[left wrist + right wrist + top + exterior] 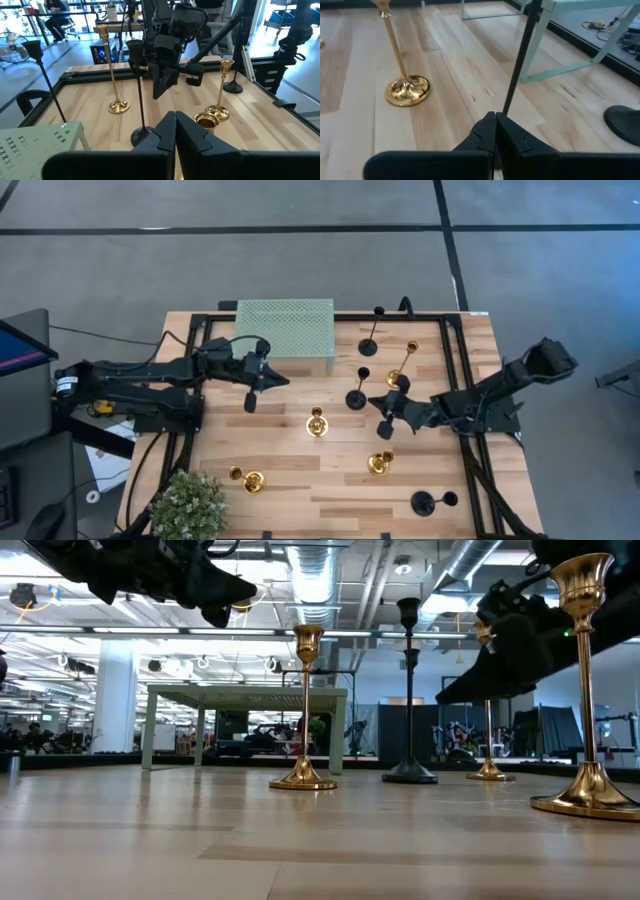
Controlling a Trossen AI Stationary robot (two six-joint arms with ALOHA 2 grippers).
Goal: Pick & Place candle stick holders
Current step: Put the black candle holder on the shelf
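Overhead, the left hand (268, 378) hangs above the worktop (290, 480) just in front of the pale green perforated stand (285, 330), its fingers clenched together on nothing. The right hand (385, 406) is likewise pinched shut and empty, right beside a black candle stick holder (357, 394) near the middle; in its wrist view that holder's thin stem (517, 65) rises directly past the closed fingertips, top cut off, and whether they touch it is hard to tell. Another black holder (370, 346) stands by the far edge, and a third (424, 502) sits at the near right corner, its stem hard to make out from above. Gold holders are scattered: a tall one (398, 378) just beyond the right hand, partly hidden by it, one at the centre (317, 423), one near the right (380, 464), and one (250, 480) beside the potted plant (188, 505) at the near left corner. In the low view both hands are only dark shapes cut off at the top.
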